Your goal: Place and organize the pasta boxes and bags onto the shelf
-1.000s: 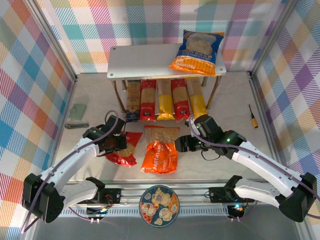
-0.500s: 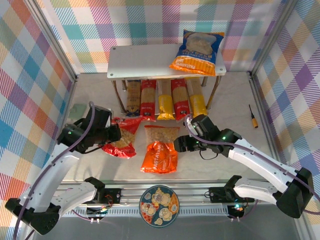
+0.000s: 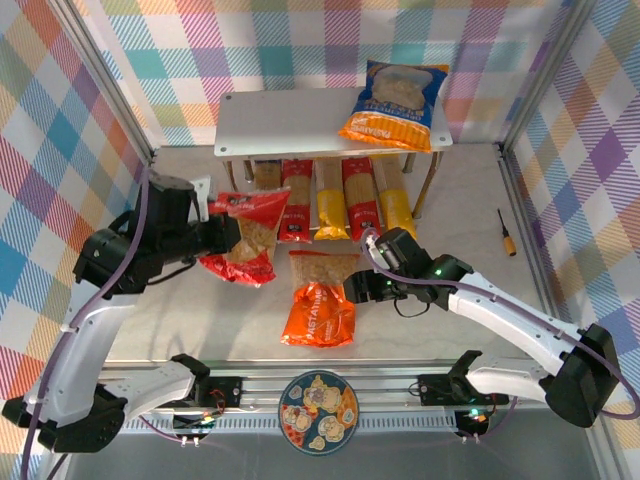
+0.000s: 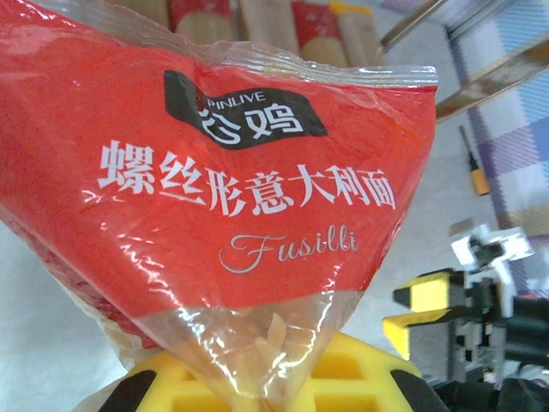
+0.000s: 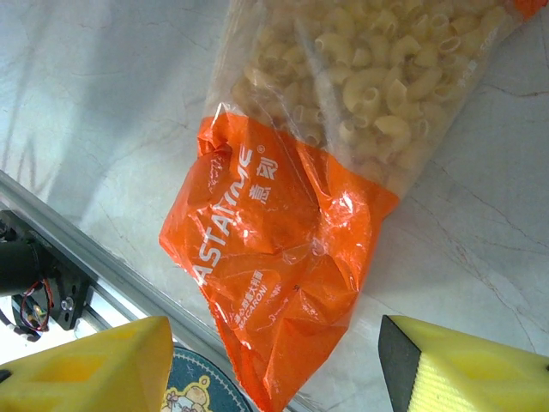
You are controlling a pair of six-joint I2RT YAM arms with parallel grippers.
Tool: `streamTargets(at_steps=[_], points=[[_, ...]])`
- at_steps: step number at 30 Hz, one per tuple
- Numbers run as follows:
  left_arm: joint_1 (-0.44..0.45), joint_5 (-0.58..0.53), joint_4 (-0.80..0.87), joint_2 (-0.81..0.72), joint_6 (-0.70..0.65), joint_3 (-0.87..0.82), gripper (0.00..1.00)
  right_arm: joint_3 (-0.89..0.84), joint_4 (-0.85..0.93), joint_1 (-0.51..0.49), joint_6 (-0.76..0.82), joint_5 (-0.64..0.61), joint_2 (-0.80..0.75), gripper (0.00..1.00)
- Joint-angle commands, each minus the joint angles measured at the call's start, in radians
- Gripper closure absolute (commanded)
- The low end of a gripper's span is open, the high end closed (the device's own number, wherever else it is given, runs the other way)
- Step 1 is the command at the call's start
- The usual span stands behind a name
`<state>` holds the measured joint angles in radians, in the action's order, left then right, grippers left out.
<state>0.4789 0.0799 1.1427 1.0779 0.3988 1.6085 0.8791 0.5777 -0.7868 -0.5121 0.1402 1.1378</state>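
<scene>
- Gripping one end of the red bag [image 3: 245,240], the left gripper [image 3: 222,232] is closed tight on it. The left wrist view shows clear crinkled film pinched between the yellow fingers [image 4: 352,382].
- The red bag stretches away from that gripper toward the shelf [image 3: 290,125], and from above its far end overlaps the tan pack [image 3: 267,185]. It looks raised off the table [image 3: 470,200], near the shelf's left legs and not on the top board.
- Its label reads "Fusilli" under white Chinese characters.
- The right gripper [image 3: 358,288] sits at the right edge of the orange bag [image 3: 320,297]. That bag lies flat on the table in front of the shelf, between the two arms.
- From the right wrist, the fingers [image 5: 94,369] are spread wide and hold nothing. The lower end of the orange bag [image 5: 283,249] lies between them. I cannot tell whether either finger touches it.
- The blue bag [image 3: 395,105] lies on the right part of the shelf's top board, reaching its front edge.
- Five long packs lie side by side under the shelf. From the left they are the tan pack, a red pack [image 3: 296,200], a yellow pack [image 3: 331,208], a second red pack [image 3: 360,198] and a second yellow pack [image 3: 394,208].
- A screwdriver [image 3: 508,232] lies on the table well to the right.
- A decorated plate [image 3: 318,412] sits at the near edge between the arm bases.
</scene>
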Motion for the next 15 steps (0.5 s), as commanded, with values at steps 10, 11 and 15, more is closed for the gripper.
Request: streamTargets(at_steps=[10,11,15], points=[[-0.003,-0.069,-0.211,0.231,-0.154,0.471,1.0,0.05,-0.046,-0.006,0.019,0.04,0.057,0.34],[-0.003,-0.089,-0.225,0.249,-0.161,0.492,1.0,0.052,-0.048,-0.008,0.019,0.045,0.062,0.34],[-0.003,-0.186,-0.311,0.296,-0.192,0.515,1.0,0.059,-0.052,-0.008,0.019,0.055,0.077,0.34]])
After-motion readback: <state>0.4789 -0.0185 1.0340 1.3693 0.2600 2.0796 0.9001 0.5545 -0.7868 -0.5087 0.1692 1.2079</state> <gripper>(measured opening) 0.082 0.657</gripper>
